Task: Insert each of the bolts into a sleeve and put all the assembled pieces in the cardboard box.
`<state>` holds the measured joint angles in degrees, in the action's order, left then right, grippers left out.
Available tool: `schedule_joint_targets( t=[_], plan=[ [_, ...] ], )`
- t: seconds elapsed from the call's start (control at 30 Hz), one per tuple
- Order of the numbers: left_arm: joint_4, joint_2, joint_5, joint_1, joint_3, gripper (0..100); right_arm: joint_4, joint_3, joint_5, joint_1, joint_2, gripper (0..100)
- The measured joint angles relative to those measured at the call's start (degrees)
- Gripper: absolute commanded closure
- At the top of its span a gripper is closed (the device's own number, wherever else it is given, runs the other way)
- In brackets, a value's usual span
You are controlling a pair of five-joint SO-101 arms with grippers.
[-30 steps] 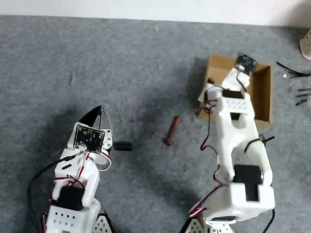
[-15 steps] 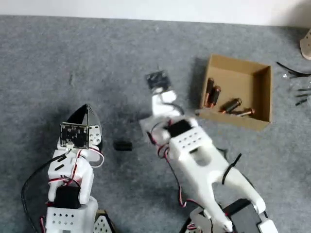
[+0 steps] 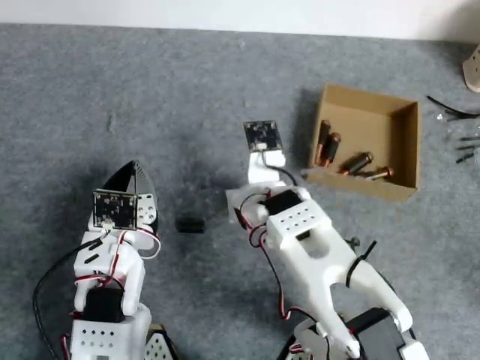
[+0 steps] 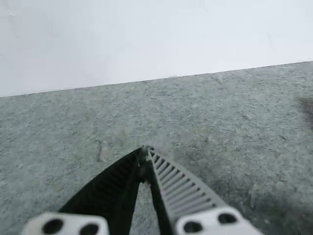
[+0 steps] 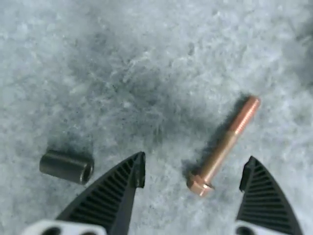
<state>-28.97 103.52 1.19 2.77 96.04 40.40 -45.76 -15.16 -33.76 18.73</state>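
A copper bolt [image 5: 222, 147] lies on the grey carpet between the spread fingers of my right gripper [image 5: 195, 157], which is open and hangs just above it. A black sleeve [image 5: 67, 166] lies on its side beside the bolt, outside the fingers [image 5: 122, 188]. From above, the sleeve [image 3: 190, 224] sits between the two arms, and the right arm [image 3: 300, 225] covers the bolt. The cardboard box [image 3: 403, 142] at the right holds several bolts in sleeves [image 3: 358, 161]. My left gripper [image 4: 145, 151] is shut and empty, held high over the carpet [image 3: 137, 166] left of the sleeve.
Black cables and small parts [image 3: 459, 139] lie at the right edge beyond the box. A pale object [image 3: 472, 67] sits in the far right corner. A white wall [image 4: 156, 34] borders the carpet's far edge. Open carpet stretches across the far left.
The right arm swung left from over the box to above the bolt, which it now covers in the high view. The left arm shifted slightly left, then stayed.
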Motion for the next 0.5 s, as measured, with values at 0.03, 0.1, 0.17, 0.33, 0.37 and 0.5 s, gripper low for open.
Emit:
schedule_joint_targets(
  t=[0.03, 0.1, 0.17, 0.33, 0.37, 0.5],
  plan=[
    [0.0, 0.0, 0.0, 0.0, 0.0, 99, 0.35, -0.79, 0.0, 0.0, 0.0, 75.0],
    [0.0, 0.0, 0.0, 0.0, 0.0, 99, 0.44, -2.73, 0.0, 0.0, 0.0, 77.9],
    [0.0, 0.0, 0.0, 0.0, 0.0, 99, 0.44, -4.22, 0.0, 0.26, 0.0, 80.5],
    [0.0, 0.0, 0.0, 0.0, 0.0, 99, 0.44, -4.84, -2.55, 4.84, 0.0, 81.3],
    [0.0, 0.0, 0.0, 0.0, 0.0, 99, 0.44, -4.84, -3.43, 5.89, 0.0, 81.3],
    [0.0, 0.0, 0.0, 0.0, 0.0, 99, 0.44, -5.8, -4.92, 7.82, 0.0, 81.3]
  ],
)
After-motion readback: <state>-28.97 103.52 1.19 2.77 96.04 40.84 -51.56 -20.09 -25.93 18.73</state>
